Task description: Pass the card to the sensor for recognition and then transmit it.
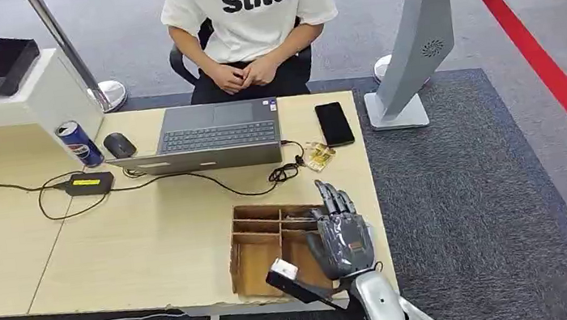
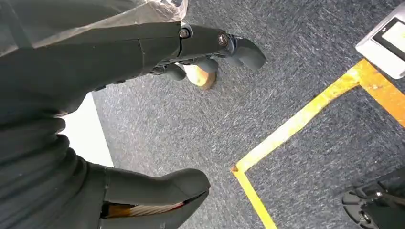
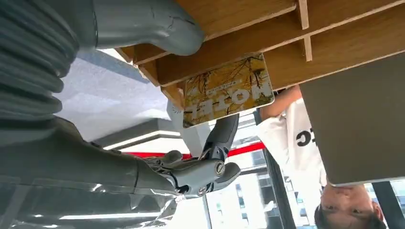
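Our right hand (image 1: 343,234) is hovering with fingers apart, grasping nothing, over the wooden tray (image 1: 252,249), with the card (image 3: 228,89) lying just ahead between thumb and fingers (image 3: 224,136).

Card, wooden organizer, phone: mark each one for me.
card (image 3: 228,90): right wrist view, middle of its printed face.
wooden organizer (image 1: 255,255): head view, bare floor of a near compartment.
phone (image 1: 334,123): head view, middle of its dark screen.

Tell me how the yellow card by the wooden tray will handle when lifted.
Probably stiff: the card looks flat with straight edges. Likely light, being thin against the wooden tray. Its smooth printed face may slip between the fingers of the right hand.
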`<move>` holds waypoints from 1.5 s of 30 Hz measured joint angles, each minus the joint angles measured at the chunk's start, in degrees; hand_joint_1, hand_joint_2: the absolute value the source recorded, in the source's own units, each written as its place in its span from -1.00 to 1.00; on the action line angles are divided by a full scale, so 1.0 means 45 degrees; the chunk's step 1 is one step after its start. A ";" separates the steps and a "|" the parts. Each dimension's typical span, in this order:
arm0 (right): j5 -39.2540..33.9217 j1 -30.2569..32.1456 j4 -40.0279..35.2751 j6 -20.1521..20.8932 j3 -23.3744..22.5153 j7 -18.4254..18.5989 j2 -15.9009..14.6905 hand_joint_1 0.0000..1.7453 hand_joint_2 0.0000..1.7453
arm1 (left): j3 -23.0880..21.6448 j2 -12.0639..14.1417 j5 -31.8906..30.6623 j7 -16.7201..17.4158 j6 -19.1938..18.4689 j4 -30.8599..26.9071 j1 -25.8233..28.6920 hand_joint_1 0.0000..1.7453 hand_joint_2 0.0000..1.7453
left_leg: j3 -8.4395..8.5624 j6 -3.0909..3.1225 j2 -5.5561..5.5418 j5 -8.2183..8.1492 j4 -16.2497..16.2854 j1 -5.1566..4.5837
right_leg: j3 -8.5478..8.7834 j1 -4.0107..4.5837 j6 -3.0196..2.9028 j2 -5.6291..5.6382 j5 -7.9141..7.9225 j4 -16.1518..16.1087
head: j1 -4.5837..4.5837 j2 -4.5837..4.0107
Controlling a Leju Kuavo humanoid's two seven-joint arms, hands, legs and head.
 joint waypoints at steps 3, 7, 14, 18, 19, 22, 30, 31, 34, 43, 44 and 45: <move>0.0029 -0.0015 0.0000 -0.0005 0.0000 -0.0014 0.0000 -0.10 1.00 | 0.0000 0.0000 -0.0044 0.0000 -0.0024 0.0000 0.0000 -1.00 1.00 | 0.0000 0.0000 0.0000 0.0000 0.0000 0.0000 | 0.0001 0.0000 0.0000 0.0000 0.0000 0.0000 | 0.0000 0.0000; 0.0083 -0.0045 0.0000 -0.0024 -0.0005 -0.0015 0.0000 -0.04 1.00 | 0.0000 0.0000 -0.0063 0.0000 -0.0034 0.0000 0.0000 -1.00 1.00 | 0.0000 0.0000 0.0000 0.0000 0.0000 0.0000 | 0.0001 0.0000 0.0000 0.0000 0.0000 0.0000 | 0.0000 0.0000; 0.0121 -0.0124 0.0005 -0.0029 -0.0010 -0.0019 0.0000 0.04 1.00 | 0.0015 0.0000 -0.0078 0.0000 -0.0048 0.0000 0.0000 -1.00 1.00 | 0.0000 0.0000 0.0000 0.0000 0.0000 0.0000 | 0.0001 0.0000 0.0000 0.0000 0.0000 0.0000 | 0.0000 0.0000; 0.0121 -0.0138 0.0005 -0.0029 -0.0010 -0.0058 0.0000 0.00 1.00 | 0.0029 0.0000 -0.0078 0.0000 -0.0058 0.0000 0.0000 -1.00 1.00 | 0.0000 0.0000 0.0000 0.0000 0.0000 0.0000 | 0.0001 0.0000 0.0000 0.0000 0.0000 0.0000 | 0.0000 0.0000; 0.0121 -0.0140 0.0005 -0.0029 -0.0015 -0.0058 0.0000 0.00 1.00 | 0.0034 0.0000 -0.0078 0.0000 -0.0063 0.0000 0.0000 -1.00 1.00 | 0.0000 0.0000 0.0000 0.0000 0.0000 0.0000 | 0.0000 0.0000 0.0000 0.0000 0.0000 0.0000 | 0.0000 0.0000; 0.0121 -0.0150 0.0005 -0.0029 -0.0010 -0.0063 0.0000 0.02 1.00 | 0.0073 0.0000 -0.0078 0.0000 -0.0068 0.0000 0.0000 -1.00 1.00 | 0.0000 0.0000 0.0000 0.0000 0.0000 0.0000 | 0.0000 0.0000 0.0000 0.0000 0.0000 0.0000 | 0.0000 0.0000; 0.0136 -0.0175 0.0010 -0.0044 -0.0034 -0.0082 0.0000 0.66 1.00 | 0.0194 0.0000 -0.0078 0.0000 -0.0073 0.0000 0.0000 -1.00 1.00 | -0.0001 0.0000 0.0000 0.0000 -0.0001 0.0000 | 0.0000 0.0000 0.0000 0.0000 0.0000 0.0000 | 0.0000 0.0000; 0.0136 -0.0178 0.0015 -0.0049 -0.0054 -0.0083 0.0000 0.66 1.00 | 0.0209 0.0000 -0.0078 0.0005 -0.0073 0.0000 0.0000 -1.00 1.00 | -0.0001 0.0000 0.0000 -0.0001 -0.0001 0.0000 | 0.0000 0.0000 0.0000 0.0000 0.0000 0.0000 | 0.0000 0.0000; 0.0136 -0.0181 0.0015 -0.0044 -0.0097 -0.0083 0.0010 0.66 1.00 | 0.0223 0.0000 -0.0082 0.0000 -0.0073 0.0000 0.0000 -1.00 1.00 | -0.0001 0.0000 0.0000 0.0000 0.0000 0.0000 | 0.0000 0.0000 0.0000 0.0000 0.0000 0.0000 | 0.0000 0.0000; 0.0121 -0.0181 0.0015 -0.0044 -0.0102 -0.0097 0.0010 1.00 1.00 | 0.0223 0.0000 -0.0083 0.0000 -0.0073 0.0000 0.0000 -1.00 1.00 | -0.0001 0.0000 0.0000 -0.0001 0.0000 0.0000 | 0.0000 0.0000 0.0000 0.0000 0.0000 0.0000 | 0.0000 0.0000; 0.0082 -0.0181 0.0015 -0.0044 -0.0102 -0.0126 0.0010 1.00 1.00 | 0.0223 0.0000 -0.0083 0.0000 -0.0073 0.0000 0.0000 -1.00 1.00 | -0.0001 0.0000 0.0000 -0.0001 0.0000 0.0000 | 0.0000 0.0000 0.0000 0.0000 0.0000 0.0000 | 0.0000 0.0000; 0.0039 -0.0181 0.0015 -0.0044 -0.0102 -0.0165 0.0010 1.00 1.00 | 0.0228 0.0000 -0.0083 0.0000 -0.0073 0.0000 0.0001 -1.00 1.00 | -0.0001 0.0000 0.0000 -0.0001 0.0000 0.0000 | -0.0001 0.0000 0.0000 0.0000 0.0000 0.0000 | 0.0000 0.0000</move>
